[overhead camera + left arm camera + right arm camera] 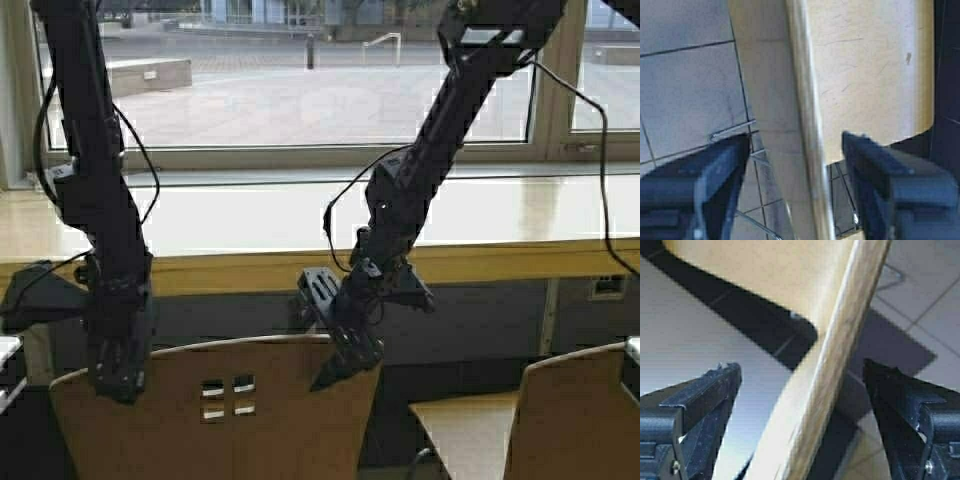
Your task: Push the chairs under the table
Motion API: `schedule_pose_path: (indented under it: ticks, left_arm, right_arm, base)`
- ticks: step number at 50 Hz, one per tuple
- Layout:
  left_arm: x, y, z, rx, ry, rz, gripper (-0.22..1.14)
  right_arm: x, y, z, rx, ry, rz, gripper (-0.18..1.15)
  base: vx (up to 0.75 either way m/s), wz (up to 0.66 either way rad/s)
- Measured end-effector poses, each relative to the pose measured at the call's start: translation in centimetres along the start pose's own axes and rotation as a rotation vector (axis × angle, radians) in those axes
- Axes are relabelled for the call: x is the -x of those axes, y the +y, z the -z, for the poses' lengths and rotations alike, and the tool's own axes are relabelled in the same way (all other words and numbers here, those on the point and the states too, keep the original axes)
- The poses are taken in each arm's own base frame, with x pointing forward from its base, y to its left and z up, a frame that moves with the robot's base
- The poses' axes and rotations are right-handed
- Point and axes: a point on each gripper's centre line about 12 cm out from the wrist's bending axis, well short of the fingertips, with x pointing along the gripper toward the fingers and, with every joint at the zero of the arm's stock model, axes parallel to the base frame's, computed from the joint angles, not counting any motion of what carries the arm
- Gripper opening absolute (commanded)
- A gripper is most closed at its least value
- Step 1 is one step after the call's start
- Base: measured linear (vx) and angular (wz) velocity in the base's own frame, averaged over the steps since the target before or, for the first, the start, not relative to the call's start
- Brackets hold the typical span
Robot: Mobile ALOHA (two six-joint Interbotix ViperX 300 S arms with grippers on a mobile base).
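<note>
Both grippers, left (118,385) and right (335,372), are being held wide astride the chair's backrest (215,400), the table (300,225) lying ahead.

Across the upper frame of the high view, a wide window (300,90) with pale frames, a vertical mullion at upper right. Beyond the glass, a paved plaza (320,100) in flat daylight, a low concrete block (150,72) at upper left, a dark bollard (310,50) and a bent metal railing (382,42) near top centre. At lower right, a dark wall panel with a small socket plate (607,287). In the wrist views, a floor of large grey tiles (685,90) with dark joints.
</note>
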Motion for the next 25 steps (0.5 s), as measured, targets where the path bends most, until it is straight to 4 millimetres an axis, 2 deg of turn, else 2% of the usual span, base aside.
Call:
schedule_pose_path:
  ticks: [9,16,20,25]
  left_arm:
    - [-1.5,-0.4,0.3,-0.024,0.011,0.009,0.9]
    - [-2.2,-0.2,0.6,-0.032,0.023,-0.005,0.88]
    - [-2.4,-0.1,0.7,-0.032,0.026,-0.01,0.8]
    - [-2.7,0.1,1.0,-0.031,0.041,-0.032,0.59]
  right_arm:
    - [-0.9,-0.4,-0.2,-0.004,0.003,0.005,1.03]
    - [-1.4,-1.0,-0.3,-0.005,0.011,0.014,0.98]
    - [-1.5,-1.1,-0.2,-0.004,0.013,0.016,0.88]
    - [-1.5,-1.0,-0.2,-0.002,0.013,0.015,0.66]
  base:
    - [0.01,0.0]
    - [0.02,0.0]
    - [0.02,0.0]
    - [0.02,0.01]
